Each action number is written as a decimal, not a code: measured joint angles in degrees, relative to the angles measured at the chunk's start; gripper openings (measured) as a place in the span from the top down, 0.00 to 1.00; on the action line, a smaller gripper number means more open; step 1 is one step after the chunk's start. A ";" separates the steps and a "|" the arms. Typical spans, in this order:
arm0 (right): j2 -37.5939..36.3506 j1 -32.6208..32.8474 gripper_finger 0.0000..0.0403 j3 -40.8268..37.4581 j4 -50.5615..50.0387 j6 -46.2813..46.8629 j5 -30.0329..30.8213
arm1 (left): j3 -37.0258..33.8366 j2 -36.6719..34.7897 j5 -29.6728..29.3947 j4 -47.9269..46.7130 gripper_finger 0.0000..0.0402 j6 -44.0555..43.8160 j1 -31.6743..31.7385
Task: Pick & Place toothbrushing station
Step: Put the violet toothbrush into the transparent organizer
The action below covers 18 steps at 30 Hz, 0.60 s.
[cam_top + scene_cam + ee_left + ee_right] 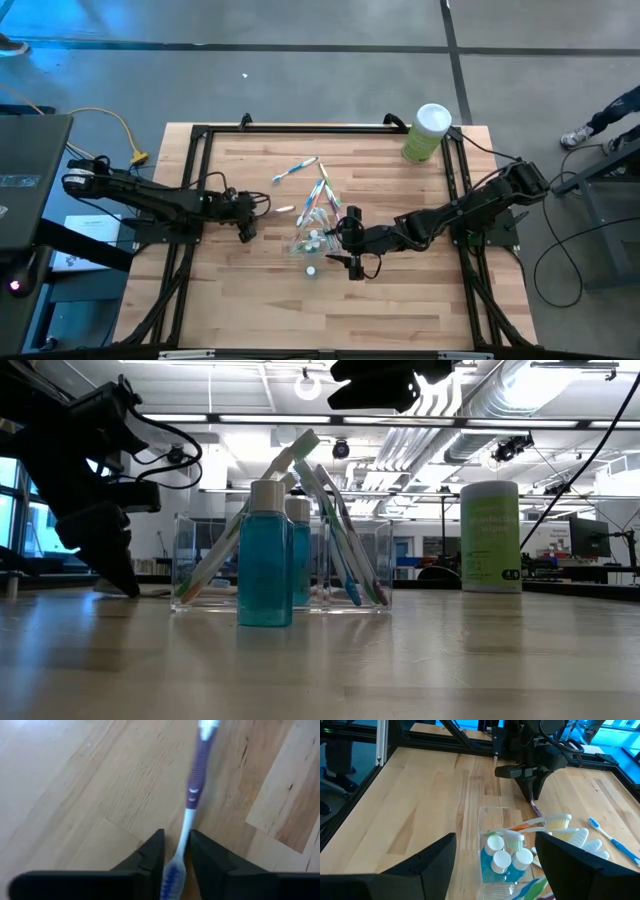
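Straddling a purple-and-white toothbrush [192, 795], left gripper [176, 851] sits low at the tabletop [400, 310], left of centre; fingers [152, 852] flank the handle close on both sides near the bristle end, brush lying flat on the wood, cannot tell if the pads actually pinch it. In the high view this left gripper [243, 215] is just left of the clear holder [310, 240], apart from it, with the brush [283, 209] between them. Holder stands near the middle of the tabletop, well away from every edge, several toothbrushes leaning out of it and white-capped blue bottles [502, 860] inside; one more bottle [265, 555] stands on the wood just beside it on the near side. One loose blue brush lies toward the far edge, apart from the holder. Right gripper [350, 245] hovers just right of the holder, fingers [582, 865] spread wide, nothing between them, holder showing in the gap in the right wrist view. Green canister [427, 132] with white lid stands at the far right corner, well apart from everything. Open wood: whole near strip of the tabletop, near left and near right corners, far left corner. Black frame rails [190, 180] run along the left, right and far edges.
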 joint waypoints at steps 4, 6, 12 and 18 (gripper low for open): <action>0.00 0.00 0.35 0.00 0.00 -0.02 0.01 | 0.00 0.02 0.38 -0.03 0.93 -0.58 0.00; 0.00 0.00 0.35 0.00 0.00 -0.02 0.01 | 0.00 0.02 0.59 -0.16 0.97 -0.62 0.00; 0.00 0.00 0.35 0.00 0.00 0.02 0.00 | 0.00 0.00 0.59 -0.19 0.99 -3.45 -0.15; 0.00 0.00 0.35 0.00 -0.02 0.04 0.00 | -0.33 -0.28 -0.83 5.06 0.99 -2.94 -2.35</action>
